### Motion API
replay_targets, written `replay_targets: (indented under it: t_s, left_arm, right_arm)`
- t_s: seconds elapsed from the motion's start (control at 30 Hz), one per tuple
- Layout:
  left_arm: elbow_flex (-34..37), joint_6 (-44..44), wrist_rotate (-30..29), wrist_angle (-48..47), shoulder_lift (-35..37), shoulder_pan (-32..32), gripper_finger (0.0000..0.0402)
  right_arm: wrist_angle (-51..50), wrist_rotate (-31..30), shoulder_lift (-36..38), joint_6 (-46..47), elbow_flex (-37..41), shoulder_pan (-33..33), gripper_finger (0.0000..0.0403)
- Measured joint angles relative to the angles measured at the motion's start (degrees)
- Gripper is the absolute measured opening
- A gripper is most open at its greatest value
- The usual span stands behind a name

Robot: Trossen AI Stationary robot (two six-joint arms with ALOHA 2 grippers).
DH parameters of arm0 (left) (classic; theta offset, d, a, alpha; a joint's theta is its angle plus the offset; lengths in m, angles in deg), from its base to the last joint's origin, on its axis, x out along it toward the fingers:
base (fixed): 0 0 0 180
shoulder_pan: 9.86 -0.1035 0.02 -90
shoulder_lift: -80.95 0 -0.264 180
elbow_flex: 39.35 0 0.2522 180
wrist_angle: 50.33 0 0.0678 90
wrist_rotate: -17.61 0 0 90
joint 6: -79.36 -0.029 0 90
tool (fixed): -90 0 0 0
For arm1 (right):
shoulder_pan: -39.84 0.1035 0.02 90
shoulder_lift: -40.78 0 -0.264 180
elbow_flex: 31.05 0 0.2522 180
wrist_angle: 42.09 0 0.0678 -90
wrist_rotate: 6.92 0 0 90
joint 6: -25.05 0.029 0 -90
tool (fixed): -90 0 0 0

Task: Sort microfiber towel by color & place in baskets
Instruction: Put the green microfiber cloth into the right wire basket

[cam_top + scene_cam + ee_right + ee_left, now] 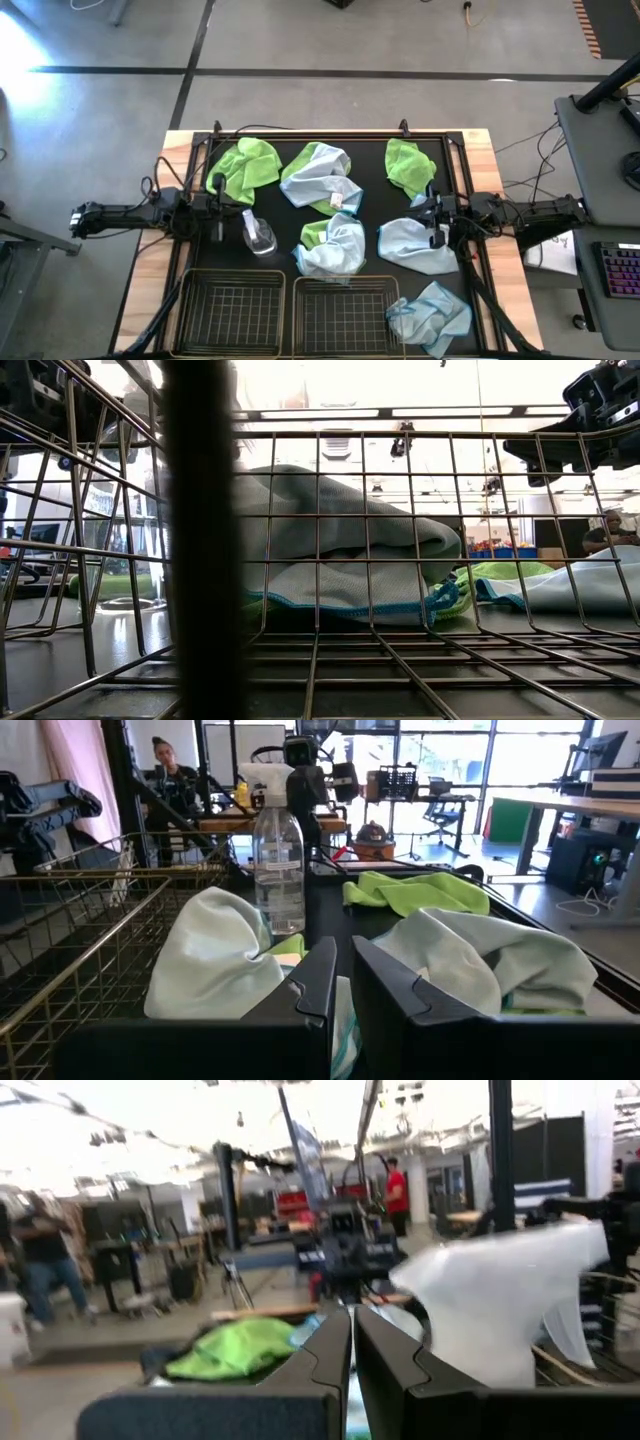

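Note:
Several microfiber towels lie crumpled on the black mat: lime green ones at the far left (250, 165) and far right (408, 165), a pale blue one (318, 178) between them, a blue-over-green pile (332, 245) in the middle, and pale blue ones at the right (415, 245) and near right (430, 312). Two gold wire baskets (232, 310) (340, 318) stand at the near edge. My left gripper (218, 212) (352, 1320) hovers shut at the mat's left side. My right gripper (432, 225) (343, 945) hovers slightly open at the right side, above the right blue towel's edge.
A clear spray bottle (258, 235) (278, 860) stands upright on the mat, just right of my left gripper and beyond the left basket. The near-right blue towel lies against the right basket's corner. People show in the room behind.

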Motion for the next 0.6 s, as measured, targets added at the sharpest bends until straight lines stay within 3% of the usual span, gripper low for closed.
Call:
replay_targets:
  t_s: [0.2, 0.6]
  left_arm:
    - [0.00, -2.28, -0.22, 4.49, 0.00, 0.00, 0.0002]
    - [0.00, -2.15, -0.27, 4.73, 0.00, 0.01, 0.0002]
  right_arm:
    - [1.87, 0.01, -0.02, -0.24, 0.00, 0.00, 0.0028]
    - [6.62, 0.12, -0.02, 5.15, 0.00, 0.00, 0.0028]
